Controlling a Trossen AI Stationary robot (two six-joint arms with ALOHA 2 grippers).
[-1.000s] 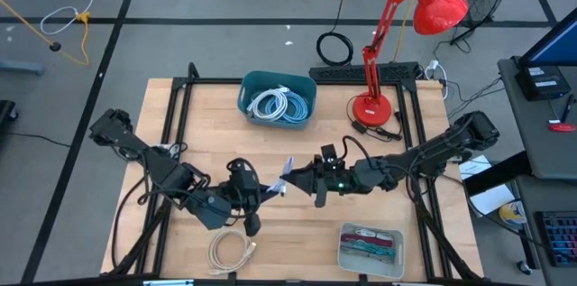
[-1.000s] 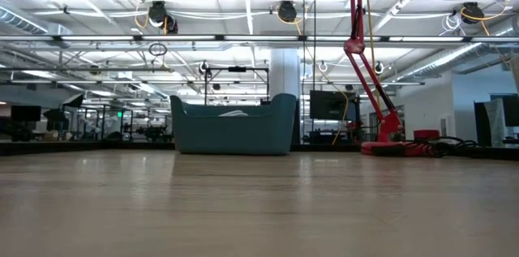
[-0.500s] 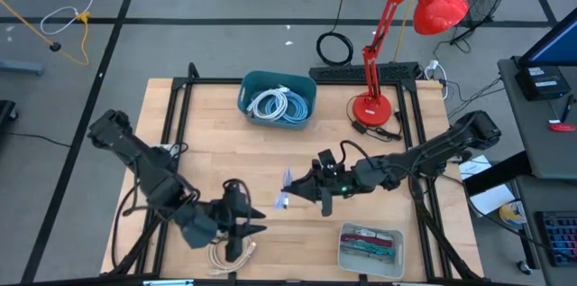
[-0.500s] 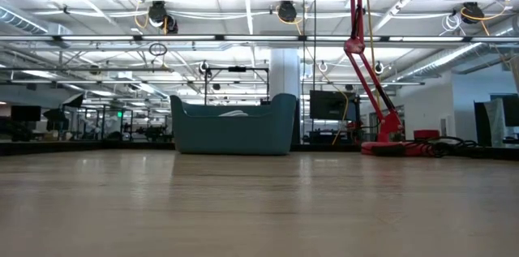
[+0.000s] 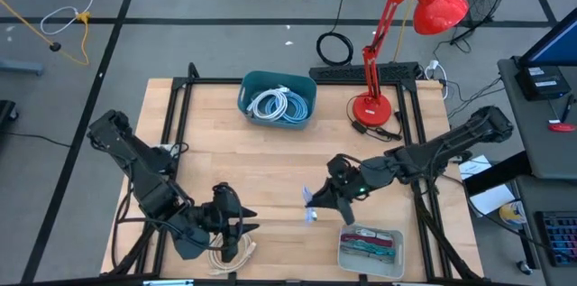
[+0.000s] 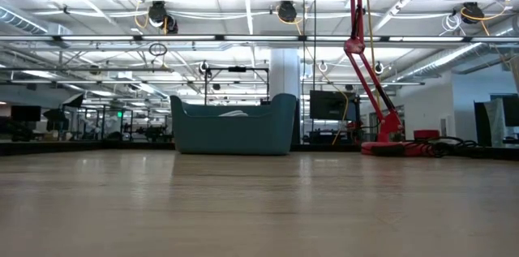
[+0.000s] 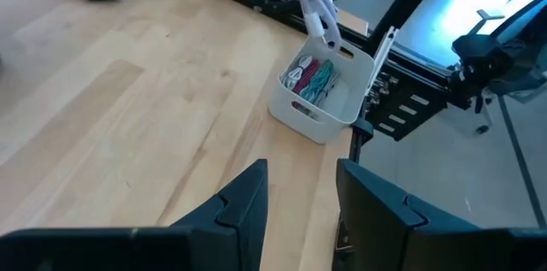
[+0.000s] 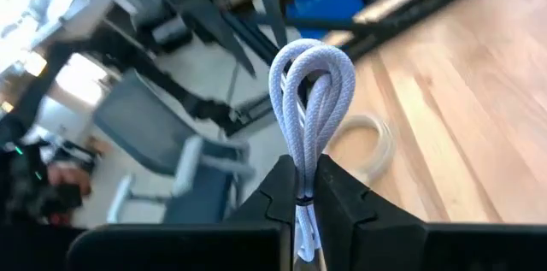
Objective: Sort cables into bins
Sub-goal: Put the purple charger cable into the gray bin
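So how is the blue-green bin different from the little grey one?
The dark teal bin sits at the table's far edge by the red lamp; the pale grey bin sits at the near edge. The teal bin holds coiled white and light blue cables; the grey bin holds short maroon and teal pieces. Both are rounded rectangles.

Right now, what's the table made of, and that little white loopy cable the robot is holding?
Table: looks like pale wood, matte, with visible plank grain.
White cable, pinched in the right gripper: probably a braided fabric cover, since its surface shows a fine woven texture.
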